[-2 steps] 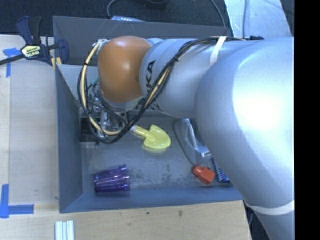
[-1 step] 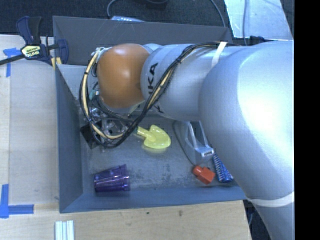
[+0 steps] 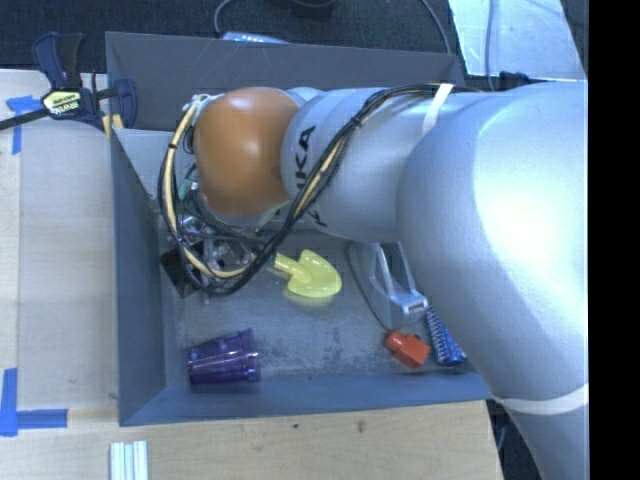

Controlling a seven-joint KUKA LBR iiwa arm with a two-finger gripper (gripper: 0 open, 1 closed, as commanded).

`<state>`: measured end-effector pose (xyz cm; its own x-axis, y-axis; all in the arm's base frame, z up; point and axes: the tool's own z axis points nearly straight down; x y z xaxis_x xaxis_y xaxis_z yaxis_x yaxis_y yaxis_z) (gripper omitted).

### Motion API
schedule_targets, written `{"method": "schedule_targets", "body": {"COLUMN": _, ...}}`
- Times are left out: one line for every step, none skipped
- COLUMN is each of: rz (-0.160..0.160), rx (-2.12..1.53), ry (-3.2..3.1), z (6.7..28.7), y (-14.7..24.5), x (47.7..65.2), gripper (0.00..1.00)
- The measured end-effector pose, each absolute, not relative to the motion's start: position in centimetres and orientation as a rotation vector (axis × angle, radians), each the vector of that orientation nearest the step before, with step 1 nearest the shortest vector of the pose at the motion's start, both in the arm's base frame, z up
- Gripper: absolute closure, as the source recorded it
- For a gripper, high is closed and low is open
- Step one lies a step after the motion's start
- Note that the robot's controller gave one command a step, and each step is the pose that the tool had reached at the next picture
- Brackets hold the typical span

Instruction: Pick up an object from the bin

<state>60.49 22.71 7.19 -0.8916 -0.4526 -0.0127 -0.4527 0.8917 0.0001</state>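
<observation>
Little room is left along the left wall of the grey metal bin [image 3: 135, 268], where the gripper [image 3: 195, 260] hangs low under the arm's orange cover [image 3: 240, 148]; whether it is released or clenched cannot be told. Just right of it lies a yellow plastic scoop-shaped piece [image 3: 308, 278]. Nearer, by the near-left corner, a purple see-through cup [image 3: 223, 358] lies on its side, with bare floor between the two. At the near right, a small orange-red block [image 3: 408, 348] rests just beside a blue bristly brush [image 3: 445, 343].
</observation>
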Motion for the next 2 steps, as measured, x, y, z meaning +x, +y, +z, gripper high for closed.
{"method": "schedule_targets", "body": {"rz": 0.004, "rx": -0.729, "ry": 3.048, "z": 12.9, "y": 22.8, "x": 60.3, "gripper": 1.0}}
{"method": "schedule_targets", "body": {"rz": 0.008, "rx": -0.669, "ry": 3.053, "z": 7.1, "y": 22.4, "x": 62.7, "gripper": 1.0}}
